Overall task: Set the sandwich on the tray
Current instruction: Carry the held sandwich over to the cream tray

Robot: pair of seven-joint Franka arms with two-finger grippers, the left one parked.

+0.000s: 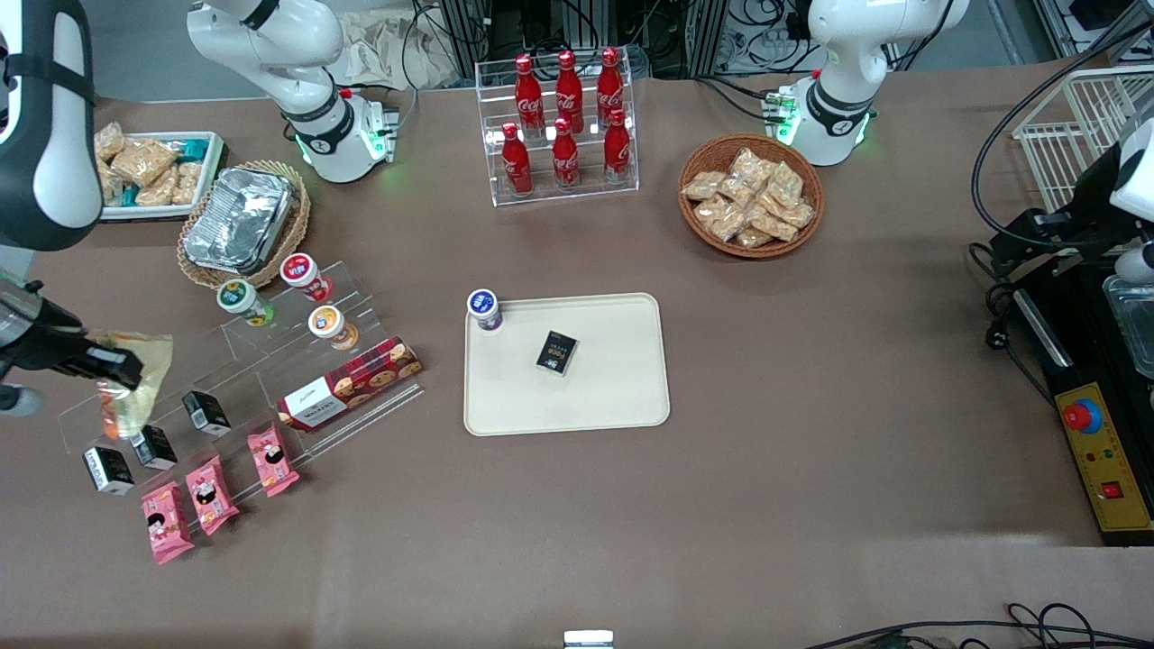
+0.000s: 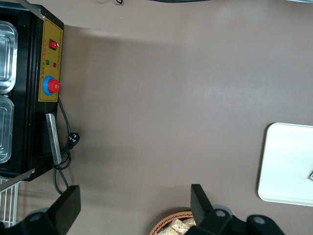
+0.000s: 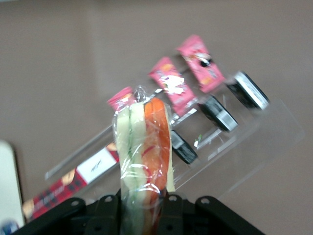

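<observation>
Your right arm's gripper (image 1: 113, 365) hangs above the clear acrylic display stand (image 1: 225, 379) at the working arm's end of the table, its black fingers (image 3: 164, 210) clamped on the sandwich (image 1: 133, 383); in the wrist view the sandwich (image 3: 144, 156) sticks out from between them, a plastic-wrapped wedge with pale bread, a green layer and an orange layer side by side; it is lifted clear of the stand. Under and around it you have three black boxes (image 1: 155, 446) on the stand's lower steps; three pink snack packets (image 1: 209, 493) lie nearer the front camera than those boxes; the long red plaid cookie box (image 1: 350, 383) rests on the stand toward the tray; three small round-lidded cups (image 1: 306, 275) stand on its upper steps. The cream tray (image 1: 622, 397) lies well apart from the gripper, near the table's middle, flat on the brown cloth; a small dark box (image 1: 556, 351) sits on it, and a blue-lidded cup (image 1: 484, 309) stands at its corner; the sandwich is not on the tray.
</observation>
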